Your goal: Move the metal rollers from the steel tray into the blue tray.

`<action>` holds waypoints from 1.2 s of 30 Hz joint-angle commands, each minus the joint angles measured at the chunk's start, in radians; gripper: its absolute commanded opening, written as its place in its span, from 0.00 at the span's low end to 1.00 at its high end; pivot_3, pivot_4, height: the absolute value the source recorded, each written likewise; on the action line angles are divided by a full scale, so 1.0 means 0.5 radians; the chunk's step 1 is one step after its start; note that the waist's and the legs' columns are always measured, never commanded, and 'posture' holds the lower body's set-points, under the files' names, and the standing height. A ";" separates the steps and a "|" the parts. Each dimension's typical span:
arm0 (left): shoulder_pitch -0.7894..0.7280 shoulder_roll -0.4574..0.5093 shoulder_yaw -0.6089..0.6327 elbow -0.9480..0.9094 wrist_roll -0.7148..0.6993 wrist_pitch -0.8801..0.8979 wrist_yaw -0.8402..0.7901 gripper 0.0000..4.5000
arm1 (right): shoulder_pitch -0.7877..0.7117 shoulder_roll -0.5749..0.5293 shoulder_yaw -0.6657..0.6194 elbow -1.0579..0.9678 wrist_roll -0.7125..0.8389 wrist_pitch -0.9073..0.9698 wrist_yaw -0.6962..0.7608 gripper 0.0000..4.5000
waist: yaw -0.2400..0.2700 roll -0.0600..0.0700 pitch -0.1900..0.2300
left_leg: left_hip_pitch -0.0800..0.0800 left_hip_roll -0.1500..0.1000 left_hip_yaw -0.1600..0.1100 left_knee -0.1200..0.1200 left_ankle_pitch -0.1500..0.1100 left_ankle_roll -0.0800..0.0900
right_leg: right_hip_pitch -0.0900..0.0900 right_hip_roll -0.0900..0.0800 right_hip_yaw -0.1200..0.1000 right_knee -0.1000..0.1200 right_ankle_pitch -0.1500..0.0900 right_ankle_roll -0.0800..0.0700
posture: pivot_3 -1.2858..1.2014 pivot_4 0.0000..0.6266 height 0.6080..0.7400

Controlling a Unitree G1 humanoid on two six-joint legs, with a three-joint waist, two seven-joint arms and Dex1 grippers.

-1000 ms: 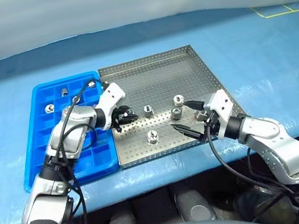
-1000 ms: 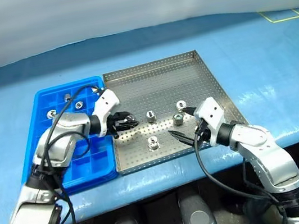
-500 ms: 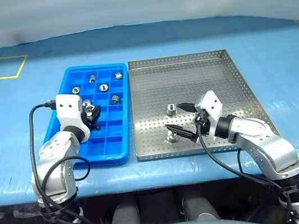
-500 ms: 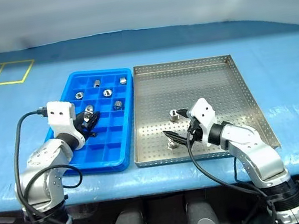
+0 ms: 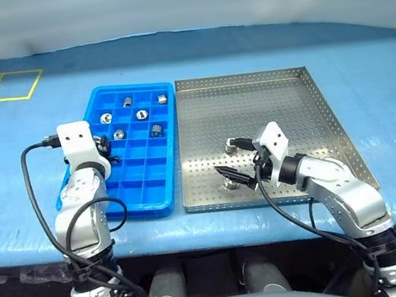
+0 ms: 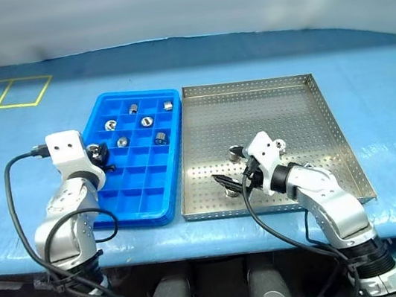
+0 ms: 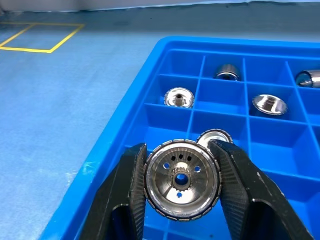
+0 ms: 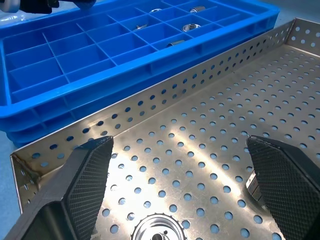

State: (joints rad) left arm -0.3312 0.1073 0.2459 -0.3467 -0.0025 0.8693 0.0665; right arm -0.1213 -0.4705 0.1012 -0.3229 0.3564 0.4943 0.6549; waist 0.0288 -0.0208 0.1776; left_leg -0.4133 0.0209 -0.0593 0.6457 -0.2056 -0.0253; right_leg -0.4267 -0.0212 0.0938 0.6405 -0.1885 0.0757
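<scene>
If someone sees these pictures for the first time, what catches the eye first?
The bright blue tray, with several metal rollers already in its far compartments, lies left of the steel tray. The left gripper, jaws shut on a metal roller, is over the blue tray's left edge. The right gripper, jaws wide open, hangs over the steel tray.

Two trays: one blue tray [image 5: 140, 203], one steel tray [image 5: 266, 100]. At least eight metal rollers [image 5: 155, 131] are countable.
</scene>
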 commanded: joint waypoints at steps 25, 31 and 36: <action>-0.060 0.051 0.391 0.103 0.134 -0.343 0.528 0.88 | -0.002 0.060 0.006 -0.007 -0.111 -0.062 -0.090 1.00 | -0.002 0.000 0.000 | -0.001 0.000 0.000 -0.002 0.000 0.000 | -0.001 0.000 -0.001 -0.003 0.000 0.000 | 0.59 0.24 1.00; 0.007 0.062 0.325 0.159 0.172 -0.115 0.509 0.88 | -0.009 0.068 -0.005 -0.008 -0.128 -0.058 -0.092 1.00 | 0.013 -0.001 0.000 | -0.002 0.000 0.000 -0.002 0.000 0.000 | 0.000 -0.001 -0.002 -0.007 0.001 0.001 | 0.59 0.24 1.00; 0.010 0.073 0.256 0.181 0.165 0.170 0.446 0.88 | -0.023 0.080 -0.028 0.009 -0.145 -0.058 -0.117 1.00 | 0.017 0.000 0.000 | -0.001 0.000 -0.001 -0.002 -0.001 -0.001 | 0.001 -0.001 -0.002 -0.007 0.001 0.001 | 0.59 0.24 1.00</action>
State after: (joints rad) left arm -0.3304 0.1536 0.3845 -0.2493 0.0794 0.9079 0.3022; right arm -0.1169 -0.4359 0.1081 -0.3108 0.2808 0.4867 0.6035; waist 0.0373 -0.0206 0.1774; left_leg -0.4139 0.0207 -0.0597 0.6445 -0.2060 -0.0258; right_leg -0.4263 -0.0219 0.0926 0.6369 -0.1881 0.0763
